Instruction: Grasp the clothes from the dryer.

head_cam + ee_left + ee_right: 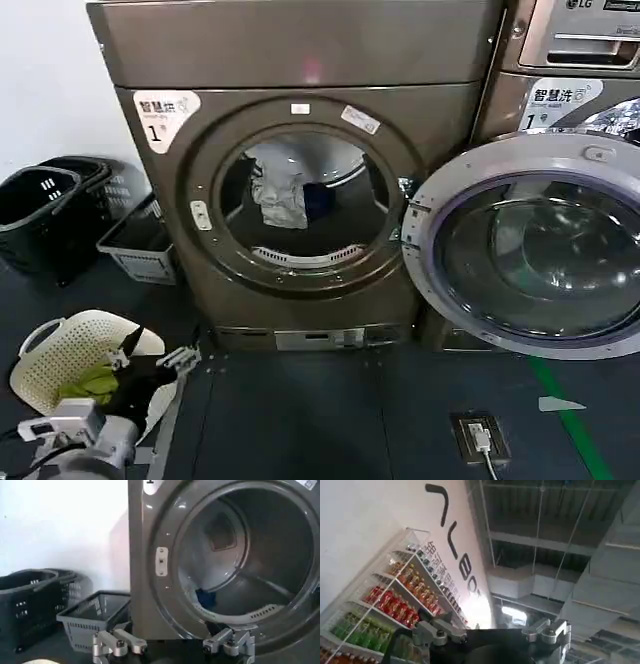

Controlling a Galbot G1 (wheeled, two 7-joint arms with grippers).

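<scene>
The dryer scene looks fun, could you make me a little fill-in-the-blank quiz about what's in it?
1. The dryer has its round door swung ____.
2. The clothes lie ____ the dryer's drum.
3. The left gripper hangs low above a cream basket holding a ____ cloth.
4. The white label on the dryer's corner shows the numeral ____.

Missing words: open; inside; yellow-green; 1

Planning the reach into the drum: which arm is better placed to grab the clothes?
Left, probably. The left gripper hangs open, low before the dryer, its wrist camera facing the drum and clothes. The right gripper points up at the ceiling.
</scene>
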